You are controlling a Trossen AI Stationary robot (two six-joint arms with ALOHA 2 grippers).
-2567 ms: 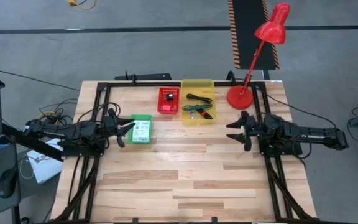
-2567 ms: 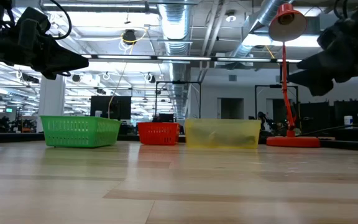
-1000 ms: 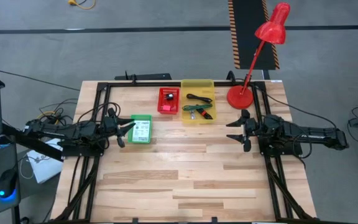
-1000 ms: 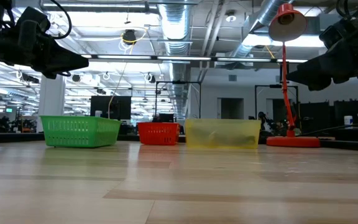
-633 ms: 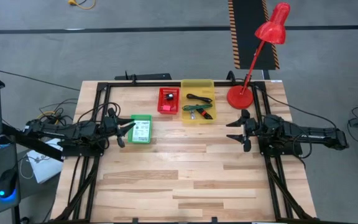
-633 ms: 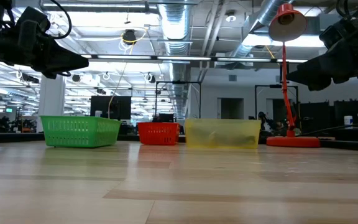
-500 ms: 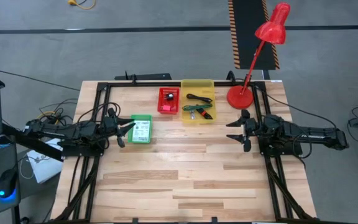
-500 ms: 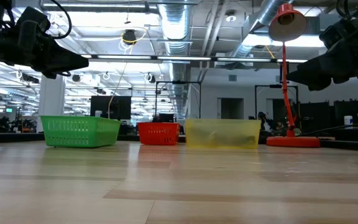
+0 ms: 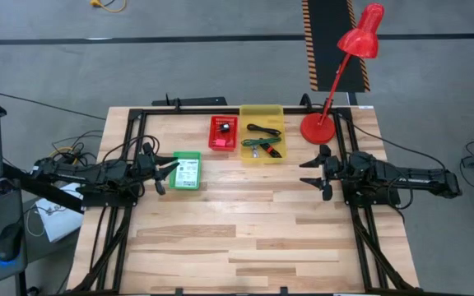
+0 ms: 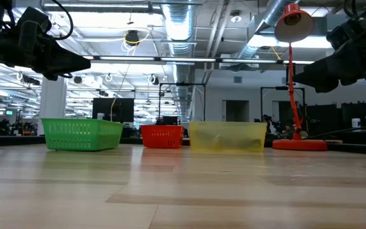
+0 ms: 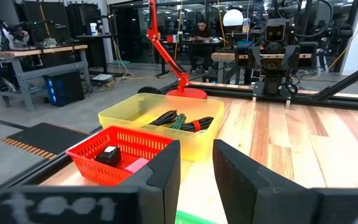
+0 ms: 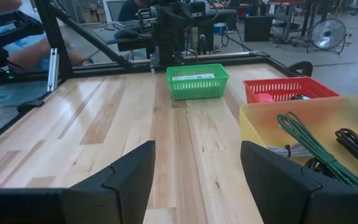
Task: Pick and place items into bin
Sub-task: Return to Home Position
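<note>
Well to the left of the yellow bin point(image 9: 261, 109), the left gripper point(image 9: 169, 174) hangs over the table point(image 9: 245, 230) at the edge of the green bin point(image 9: 187, 154), its fingers a little apart and holding nothing. The red bin point(image 9: 223, 118) sits just left of the yellow bin. Inside the yellow bin lie the black cable point(image 9: 263, 129) and the green cable point(image 9: 265, 146), side by side. Just right of the yellow bin stands the red lamp point(image 9: 318, 129); to the right and nearer the table's front, the right gripper point(image 9: 304, 173) hovers, fingers spread wide, empty.
</note>
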